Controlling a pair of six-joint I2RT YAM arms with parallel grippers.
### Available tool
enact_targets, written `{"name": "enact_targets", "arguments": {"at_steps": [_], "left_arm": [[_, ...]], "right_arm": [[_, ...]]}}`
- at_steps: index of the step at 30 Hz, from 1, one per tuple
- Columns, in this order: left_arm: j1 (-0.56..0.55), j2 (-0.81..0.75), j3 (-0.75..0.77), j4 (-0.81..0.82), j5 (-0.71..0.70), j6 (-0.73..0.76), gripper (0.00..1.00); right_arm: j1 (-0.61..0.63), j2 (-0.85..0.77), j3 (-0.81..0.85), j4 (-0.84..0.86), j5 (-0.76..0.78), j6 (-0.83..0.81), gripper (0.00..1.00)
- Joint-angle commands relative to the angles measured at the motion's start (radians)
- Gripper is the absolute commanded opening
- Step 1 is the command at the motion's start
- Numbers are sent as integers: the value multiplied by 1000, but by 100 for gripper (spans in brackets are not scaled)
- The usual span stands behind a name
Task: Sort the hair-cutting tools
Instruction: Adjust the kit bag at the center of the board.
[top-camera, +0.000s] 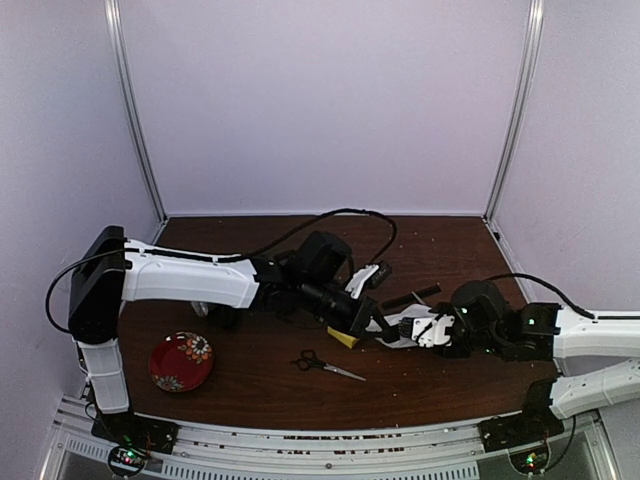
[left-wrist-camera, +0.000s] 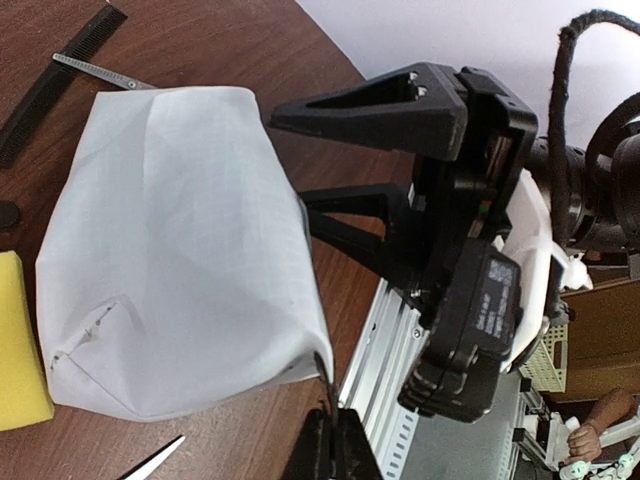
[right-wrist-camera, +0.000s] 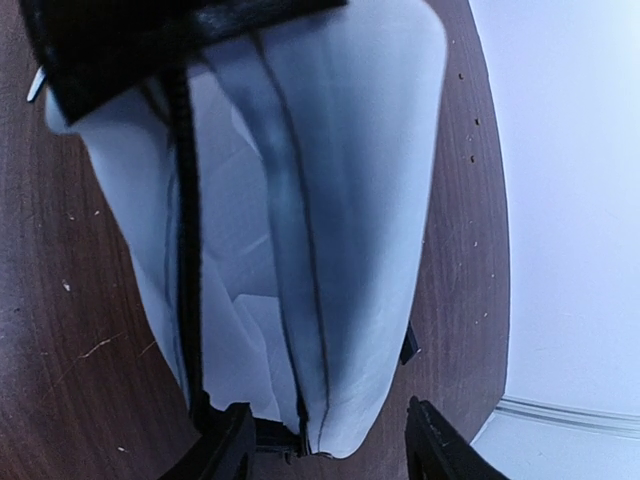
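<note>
Left jaws pinch pouch (left-wrist-camera: 180, 250) — brown table (top-camera: 450, 390).

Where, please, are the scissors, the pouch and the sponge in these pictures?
scissors (top-camera: 325, 365), top view, at the pivot.
pouch (left-wrist-camera: 180, 250), left wrist view, middle of its white side.
sponge (left-wrist-camera: 18, 340), left wrist view, middle of the visible yellow face.

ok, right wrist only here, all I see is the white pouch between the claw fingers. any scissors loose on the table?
Observer: One pair of scissors lies loose on the table, on the near side of the white pouch.
Operator: left claw?
Observer: Left claw is shut, seemingly pinching the pouch's edge.
Operator: anything next to the pouch?
Observer: A yellow sponge sits right beside it.
</note>
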Motion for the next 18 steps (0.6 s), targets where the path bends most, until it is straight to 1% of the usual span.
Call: {"name": "enact_targets", "arguments": {"at_steps": [1,6,11,13,18], "left_arm": [[3,1,17,48,25,-9,0],[3,1,13,63,34,-10,0],[3,-1,6,72,41,-6,0],[3,-2,3,74,41,-2,0],[3,-8,-13,72,36,10,0]], "right_arm": [[7,9,-30,107,46,-23,52],[8,0,-106,241,48,-97,54],[3,13,-164,367,60,-124,53],[-5,18,-181,414,58,-130,49],[-31,5,-206,509,57,-142,31]]}}
